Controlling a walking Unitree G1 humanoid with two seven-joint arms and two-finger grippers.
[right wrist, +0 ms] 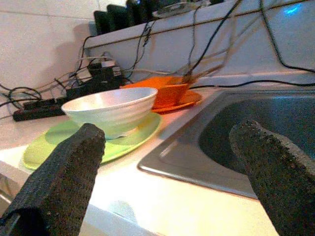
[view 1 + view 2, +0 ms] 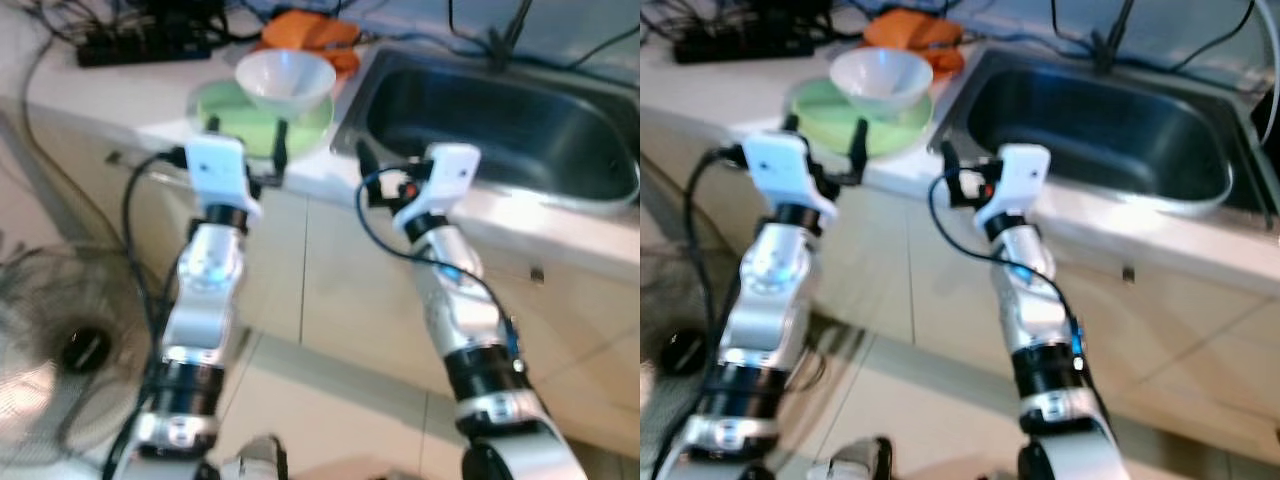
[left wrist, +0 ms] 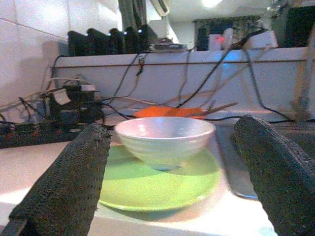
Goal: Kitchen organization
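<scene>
Counter (image 2: 90, 95): pale worktop running above cream cabinet doors; taken here as the landmark.

Sink (image 2: 500, 120): steel basin sunk into the counter's right part, dark inside, cables trailing over the wall behind it.

Green plate (image 3: 147, 189): lies flat on the counter just left of the sink rim, close to the counter's front edge.

White bowl (image 3: 165, 137): stands upright on the green plate, roughly at its centre.

Orange dish (image 1: 170, 93): sits farther back on the counter, behind the plate and bowl, beside the sink's rear corner; a thin stick-like item leans from it.

Power strip (image 2: 140, 45): black, at the counter's back left, amid tangled cords.

Left gripper (image 2: 247, 140): raised at the counter's front edge, facing the plate and bowl, black fingers spread wide, holding nothing.

Right gripper (image 1: 177, 172): raised at the counter's front edge by the sink's left corner, fingers spread wide, holding nothing.
</scene>
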